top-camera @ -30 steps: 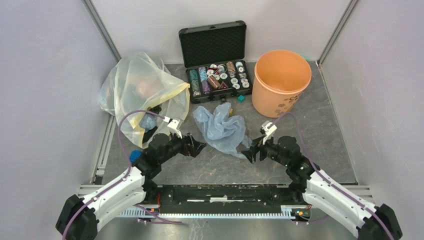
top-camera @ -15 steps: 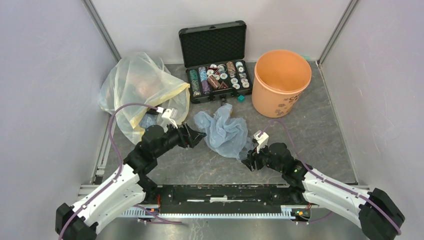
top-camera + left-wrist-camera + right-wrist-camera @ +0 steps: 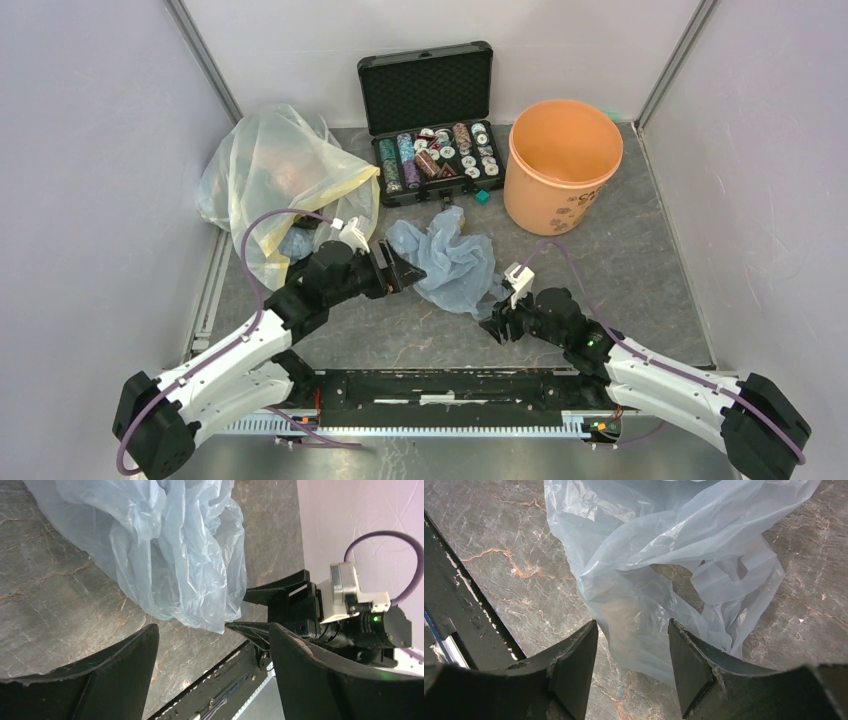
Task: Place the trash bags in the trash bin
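Right claw (image 3: 493,324) low over worktop (image 3: 650,280), jaws apart, near edge of pale blue bag (image 3: 447,262) reaching in between its fingers, not pinched. Left claw (image 3: 405,272) gaping, empty, at bag's left side; touching or just beside, cannot tell. Bag crumpled on worktop, mid-scene, well apart from bin (image 3: 563,160). Bin upright at far right, nothing visible inside. Judgement: task barely begun; grasp, lift, carry to bin and release all left.

From the bag (image 3: 447,262), bare table (image 3: 650,270) leads to the bin (image 3: 563,160) at 2 o'clock. The case (image 3: 430,120) blocks 12 o'clock, the yellow bag (image 3: 270,175) 10 o'clock. A small teal piece (image 3: 483,197), perhaps a cube, sits beside that path.
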{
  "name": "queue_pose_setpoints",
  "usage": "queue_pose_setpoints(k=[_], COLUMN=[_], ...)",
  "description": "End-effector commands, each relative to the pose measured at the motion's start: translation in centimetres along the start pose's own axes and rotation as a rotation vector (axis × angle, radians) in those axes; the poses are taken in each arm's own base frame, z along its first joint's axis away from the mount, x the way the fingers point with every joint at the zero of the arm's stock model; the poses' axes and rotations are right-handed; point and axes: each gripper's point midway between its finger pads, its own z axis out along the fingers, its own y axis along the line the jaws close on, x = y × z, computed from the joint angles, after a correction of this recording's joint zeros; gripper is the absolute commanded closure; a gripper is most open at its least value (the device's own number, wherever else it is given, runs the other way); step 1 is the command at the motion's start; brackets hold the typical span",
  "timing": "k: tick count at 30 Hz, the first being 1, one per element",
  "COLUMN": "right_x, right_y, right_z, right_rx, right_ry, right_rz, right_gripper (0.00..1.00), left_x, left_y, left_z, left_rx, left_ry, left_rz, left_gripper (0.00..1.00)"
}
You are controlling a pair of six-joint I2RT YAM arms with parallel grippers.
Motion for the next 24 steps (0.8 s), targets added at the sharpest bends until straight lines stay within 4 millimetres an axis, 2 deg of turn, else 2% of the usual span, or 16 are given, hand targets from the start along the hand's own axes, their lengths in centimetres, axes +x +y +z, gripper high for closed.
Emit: queue_pose_setpoints(k=[1,6,12,15,16,17,18,19,20,24], right_x=[-1.5,-1.2,-1.0,-1.0,-1.0,-0.9,-0.9,-0.8,-0.7,-1.1], right_y=[0.0,0.0,0.2,0.2,0.3,0.2,0.2,0.1,-0.1,-1.3], right_z=[0.1,0.2,0.3,0.4,0.4,0.4,0.4,0.4,0.3,-0.1], right_rx=[0.015,0.018,0.013,0.014,0.015,0.017,0.021,0.026,0.037,0.114], right_ry=[-0.046,-0.038,-0.031,-0.027,-0.026,-0.025,-0.024,-0.021,-0.02,-0.028], right_rz=[-0.013,-0.018,-0.023,-0.026,-0.027,-0.028,-0.029,-0.03,-0.028,-0.024], right_gripper=[0.4,0.39,0.39,0.41,0.42,0.43,0.46,0.47,0.49,0.67], left_x=[-0.4,1.1,2.0,1.9,1.7,1.5,1.1,0.6,0.0,-3.7], left_y=[-0.3,1.0,-0.5,-0.8,-0.9,-1.0,-1.3,-1.5,-1.7,-3.2], left_z=[0.5,1.5,2.8,3.5,3.7,3.9,4.0,3.9,3.7,1.3], left_rx=[0.0,-0.026,0.024,0.032,0.036,0.042,0.053,0.054,0.043,-0.037], left_ry=[-0.026,0.004,0.016,0.01,0.002,-0.005,-0.02,-0.039,-0.058,-0.14], left_rz=[-0.11,-0.172,-0.178,-0.178,-0.179,-0.176,-0.165,-0.146,-0.118,-0.017], left_gripper=[0.13,0.21,0.26,0.34,0.41,0.52,0.73,0.88,0.98,0.98])
